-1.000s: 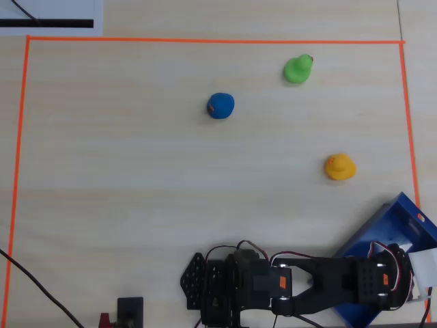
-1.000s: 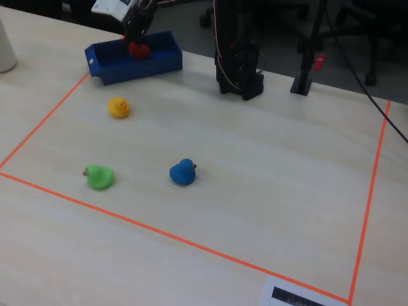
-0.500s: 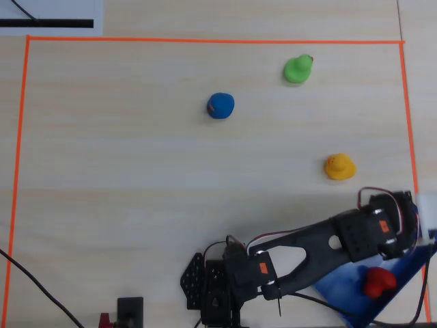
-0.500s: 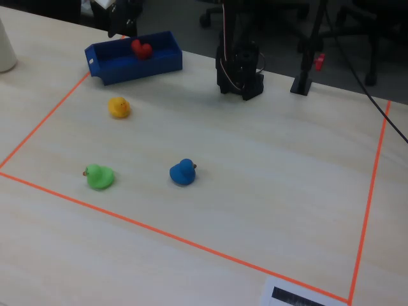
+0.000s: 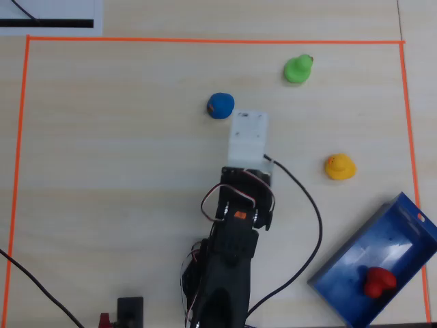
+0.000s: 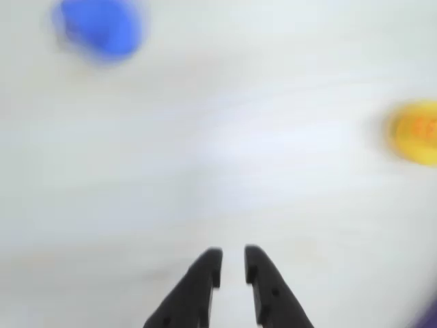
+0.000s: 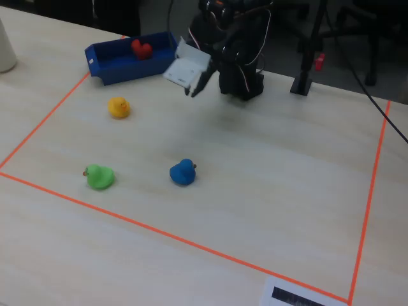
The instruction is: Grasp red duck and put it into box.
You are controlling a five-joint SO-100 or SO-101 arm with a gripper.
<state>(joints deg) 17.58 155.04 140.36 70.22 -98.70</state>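
Note:
The red duck lies inside the dark-blue box at the lower right of the overhead view. In the fixed view the red duck sits in the box at the back left. My gripper hangs above bare table, empty, its black jaws a narrow gap apart. In the fixed view the gripper is to the right of the box and apart from it. In the overhead view the white wrist mount hides the jaws.
A blue duck lies just beyond the wrist mount, a green duck farther off, and a yellow duck between arm and box. Orange tape borders the work area. A black post stands beside the arm base.

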